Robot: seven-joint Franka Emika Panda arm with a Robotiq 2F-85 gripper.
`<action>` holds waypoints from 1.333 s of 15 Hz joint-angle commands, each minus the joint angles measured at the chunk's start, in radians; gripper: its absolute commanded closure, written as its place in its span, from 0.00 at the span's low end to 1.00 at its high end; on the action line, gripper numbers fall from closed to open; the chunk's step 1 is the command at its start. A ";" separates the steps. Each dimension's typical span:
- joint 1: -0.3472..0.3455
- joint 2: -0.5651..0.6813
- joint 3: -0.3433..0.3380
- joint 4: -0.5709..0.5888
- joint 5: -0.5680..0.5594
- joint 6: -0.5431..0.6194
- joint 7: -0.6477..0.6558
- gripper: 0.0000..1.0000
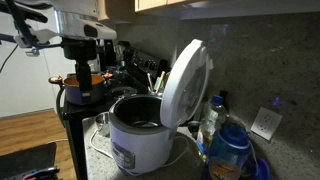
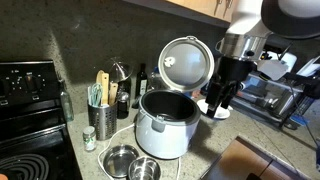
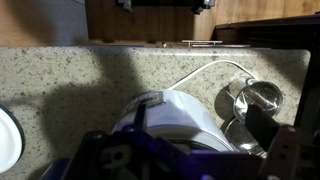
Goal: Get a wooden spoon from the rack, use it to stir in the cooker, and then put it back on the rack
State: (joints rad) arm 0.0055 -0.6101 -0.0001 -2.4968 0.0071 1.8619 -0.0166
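The white cooker [image 2: 163, 128] stands on the counter with its oval lid [image 2: 188, 62] hinged up; it also shows in an exterior view [image 1: 135, 138] and in the wrist view [image 3: 175, 112]. The silver metal rack [image 2: 104, 122] stands beside the cooker against the wall and holds upright utensils. The light-brown wooden spoon [image 2: 101, 86] stands in it. In an exterior view the rack [image 1: 150, 76] is behind the cooker. My gripper [image 2: 221, 98] hangs beside the cooker, on the side away from the rack. It also shows in an exterior view [image 1: 82, 88]. In the wrist view its fingers [image 3: 200, 128] are spread and empty.
Two metal bowls [image 2: 123, 160] sit on the counter in front of the cooker and show in the wrist view [image 3: 262, 96]. A black stove [image 2: 25, 110] is beyond the rack. A blue bottle [image 1: 230, 150] stands beside the cooker. A white plate [image 3: 6, 138] lies at the wrist view's edge.
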 commanded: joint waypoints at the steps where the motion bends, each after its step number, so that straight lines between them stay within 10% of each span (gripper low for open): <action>1: 0.001 0.000 0.000 0.002 0.000 -0.002 0.001 0.00; 10: 0.001 0.000 0.000 0.002 0.000 -0.002 0.001 0.00; 20: 0.015 0.335 0.022 0.264 0.017 0.141 0.035 0.00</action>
State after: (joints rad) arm 0.0101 -0.3864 0.0067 -2.3393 0.0089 1.9866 -0.0106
